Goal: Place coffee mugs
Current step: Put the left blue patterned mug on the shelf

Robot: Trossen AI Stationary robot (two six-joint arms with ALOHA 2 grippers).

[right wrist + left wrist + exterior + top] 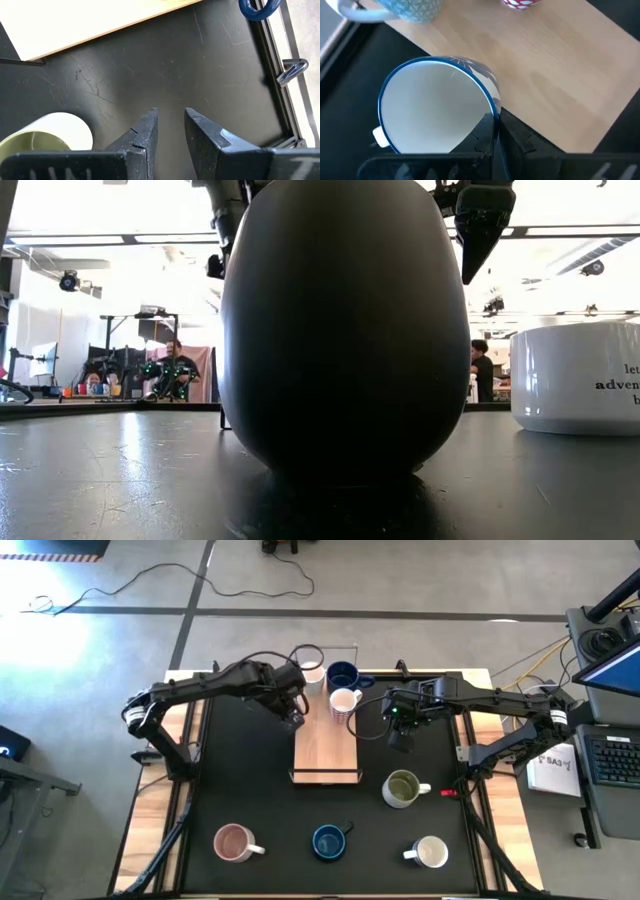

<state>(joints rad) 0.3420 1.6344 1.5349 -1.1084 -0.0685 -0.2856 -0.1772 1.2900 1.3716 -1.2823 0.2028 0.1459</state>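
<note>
Left tool (492, 135) grips the rim of a white blue-rimmed ceramic mug (437, 107) beside the pale wooden board (325, 745) mid-bench. Right tool (170, 125) hangs slightly parted, empty, over scratched black bench (200, 65). Low down, a dark rounded mug (345, 330) blocks the bright room.

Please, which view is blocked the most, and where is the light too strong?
Low view: a dark mug near the lens hides the middle, a silhouette against bright ceiling lights. Left wrist view: the white inside of the blue-rimmed mug, held by the left gripper, is softly shaded. Right wrist view: scratches on the mat catch light. High view: even light.
</note>
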